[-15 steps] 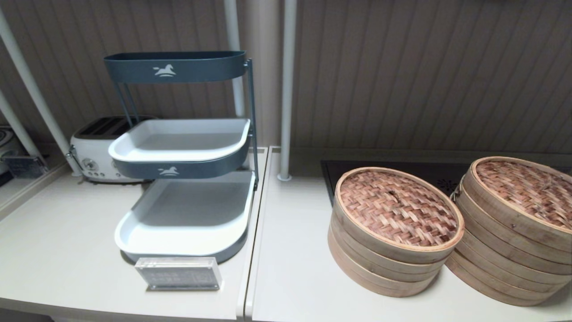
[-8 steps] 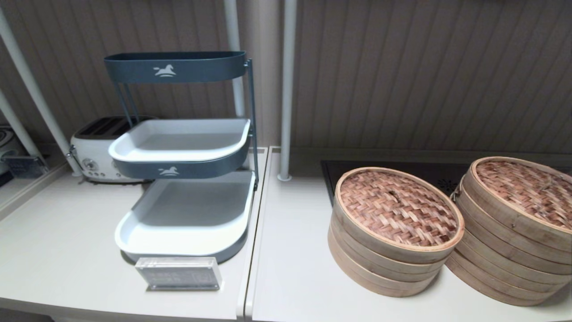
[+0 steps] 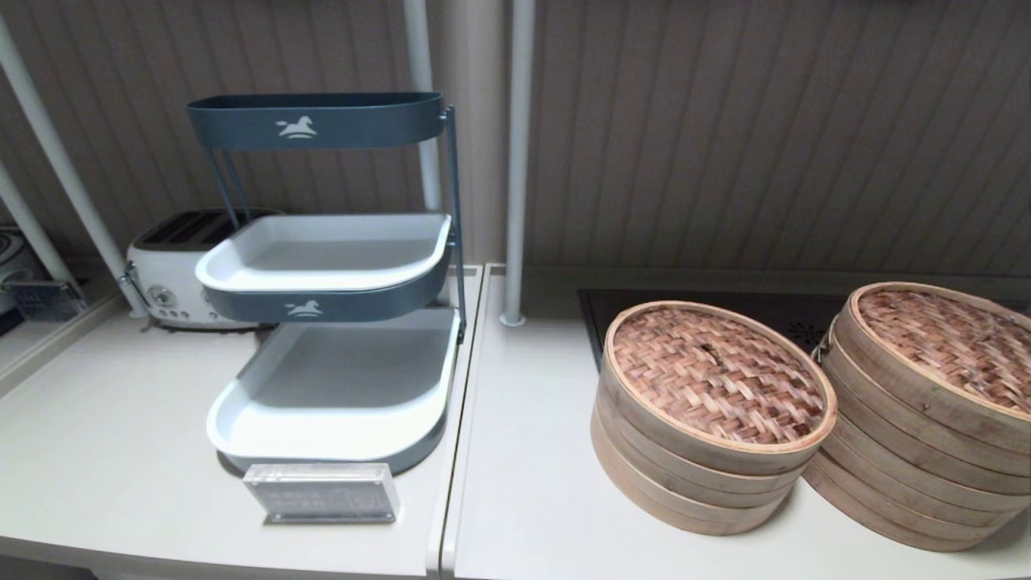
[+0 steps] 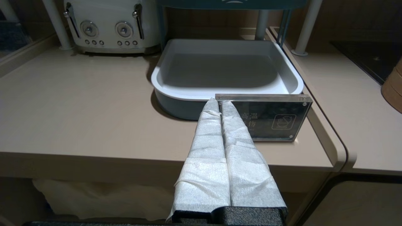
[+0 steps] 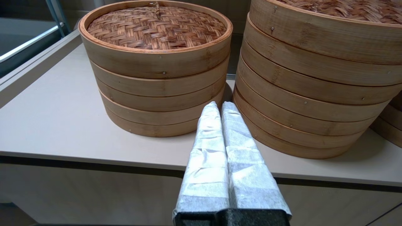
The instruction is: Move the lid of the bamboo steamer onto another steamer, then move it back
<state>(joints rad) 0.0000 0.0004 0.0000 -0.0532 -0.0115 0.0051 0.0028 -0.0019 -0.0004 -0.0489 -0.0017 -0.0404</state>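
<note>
Lid (image 3: 715,374) sits on the shorter steamer (image 3: 685,475); taller steamer (image 3: 910,451) stands just to its right. Rack (image 3: 330,274) stands left, toaster (image 3: 173,274) behind it, sign (image 3: 322,491) before it.

I find no change between the earlier head views and now: nothing on the counter has shifted, turned or been lifted, and neither of my arms has come into that view. My wrist cameras have no earlier pictures to compare against, so I cannot tell whether my arms have moved.
</note>
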